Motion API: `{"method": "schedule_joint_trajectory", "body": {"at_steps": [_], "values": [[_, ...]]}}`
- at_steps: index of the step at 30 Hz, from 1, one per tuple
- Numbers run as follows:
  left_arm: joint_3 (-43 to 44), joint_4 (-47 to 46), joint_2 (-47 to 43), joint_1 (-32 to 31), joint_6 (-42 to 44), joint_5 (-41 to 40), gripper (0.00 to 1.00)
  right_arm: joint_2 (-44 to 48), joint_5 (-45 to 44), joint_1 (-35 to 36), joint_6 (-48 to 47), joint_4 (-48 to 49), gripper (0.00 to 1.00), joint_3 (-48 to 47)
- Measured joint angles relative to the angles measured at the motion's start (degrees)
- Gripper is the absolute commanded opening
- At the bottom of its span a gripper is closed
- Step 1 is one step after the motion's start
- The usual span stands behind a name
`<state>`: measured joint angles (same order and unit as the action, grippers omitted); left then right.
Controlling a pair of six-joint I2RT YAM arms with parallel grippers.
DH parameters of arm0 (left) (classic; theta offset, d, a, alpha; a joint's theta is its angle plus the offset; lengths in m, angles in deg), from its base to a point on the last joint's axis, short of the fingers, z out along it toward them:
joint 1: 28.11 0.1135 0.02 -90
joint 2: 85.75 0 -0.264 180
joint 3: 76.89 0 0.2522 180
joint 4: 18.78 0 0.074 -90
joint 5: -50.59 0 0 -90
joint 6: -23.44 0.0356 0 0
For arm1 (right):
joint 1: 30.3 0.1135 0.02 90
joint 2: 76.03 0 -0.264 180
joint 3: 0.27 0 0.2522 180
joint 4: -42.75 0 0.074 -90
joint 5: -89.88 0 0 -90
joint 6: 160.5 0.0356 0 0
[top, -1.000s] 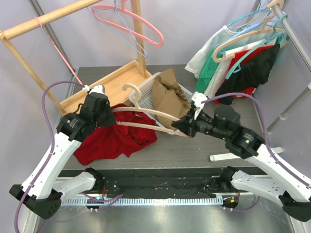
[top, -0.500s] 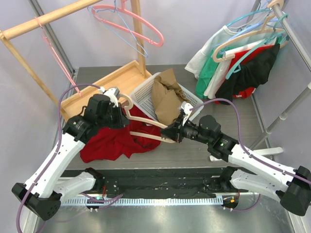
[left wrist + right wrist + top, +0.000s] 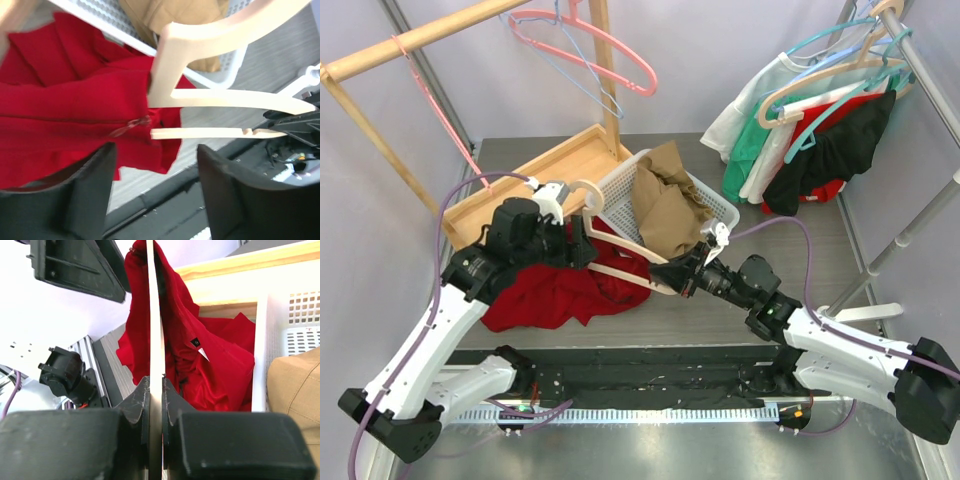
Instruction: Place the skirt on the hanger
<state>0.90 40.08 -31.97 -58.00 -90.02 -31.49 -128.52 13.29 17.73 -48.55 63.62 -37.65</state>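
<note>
Far left stands a light wooden rack (image 3: 390, 45) with thin pink wire hangers (image 3: 590, 40) on its top bar. Just below it is the left gripper (image 3: 582, 243). The left wrist view shows its two black fingers (image 3: 85, 195) wide apart, and they hold nothing. It sits over the soft red skirt (image 3: 550, 295).

The skirt lies in a heap on the grey table (image 3: 710, 310), right in front of the white plastic basket (image 3: 612, 185). Part of the skirt is bunched up against the left end of the pale wooden hanger (image 3: 620, 273). I cannot tell if it is clipped on. The hanger's hook points up by the basket, and its long bar runs to the right across the skirt.

The basket holds a crumpled tan cloth (image 3: 665, 205).

Next comes the right gripper (image 3: 665, 277). It pinches the right end of the hanger, with its fingers pressed tight on the thin bar.

Far right, bright clothes (image 3: 810, 130) hang on a metal rail.
</note>
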Motion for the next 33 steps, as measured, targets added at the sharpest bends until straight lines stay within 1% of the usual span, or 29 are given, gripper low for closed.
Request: {"method": "schedule_joint_trajectory", "body": {"at_steps": [3, 6, 9, 12, 15, 17, 20, 23, 26, 28, 31, 33], "values": [[1.4, 0.63, -1.51, 0.02, 2.01, -1.9, 0.84, 0.0, -0.2, 0.0, 0.7, 2.58, 0.01, 1.31], [2.8, 0.72, -4.5, 0.02, 4.59, -3.5, 0.87, 0.0, -0.24, 0.02, 1.03, 4.42, 0.01, 2.16], [4.63, 0.9, -6.67, 0.02, 7.72, -4.79, 0.87, 0.0, -0.24, 0.02, 1.36, 5.73, 0.01, 2.73], [7.19, 1.33, -6.73, 0.02, 11.41, -6.16, 0.87, 0.0, -0.2, 0.02, 1.79, 6.67, 0.01, 2.97], [9.18, 1.97, -5.2, 0.09, 15.3, -6.93, 0.88, 0.52, -0.07, 0.02, 1.99, 6.82, 0.01, 2.99], [10.08, 3.1, -3.5, 0.92, 18.45, -5.42, 0.88, 1.36, 0.17, 0.0, 1.99, 6.51, 0.01, 2.99], [11.56, 5.25, -0.96, 3.43, 22.38, -1.11, 0.89, 2.91, 0.87, 0.0, 1.97, 5.75, 0.01, 2.99], [11.72, 6.71, 0.96, 8.72, 25.75, 4.96, 0.89, 4.2, 1.77, -0.04, 1.97, 4.61, 0.01, 2.99], [11.72, 7.93, 1.31, 16.33, 28.76, 13.27, 0.89, 4.7, 2.38, -0.07, 1.99, 3.82, 0.01, 2.99], [11.76, 8.59, 1.68, 20.15, 30.45, 18.05, 0.89, 4.9, 2.67, -0.11, 2.01, 3.34, 0.01, 2.99], [12.13, 9.22, 3.28, 22.93, 33.27, 26.45, 0.9, 5.01, 3.04, -0.15, 2.05, 3.06, 0.01, 2.99], [13.0, 10.78, 5.55, 24.46, 35.89, 33.83, 0.91, 5.01, 3.3, -0.17, 2.08, 2.99, 0.01, 2.99]]}}
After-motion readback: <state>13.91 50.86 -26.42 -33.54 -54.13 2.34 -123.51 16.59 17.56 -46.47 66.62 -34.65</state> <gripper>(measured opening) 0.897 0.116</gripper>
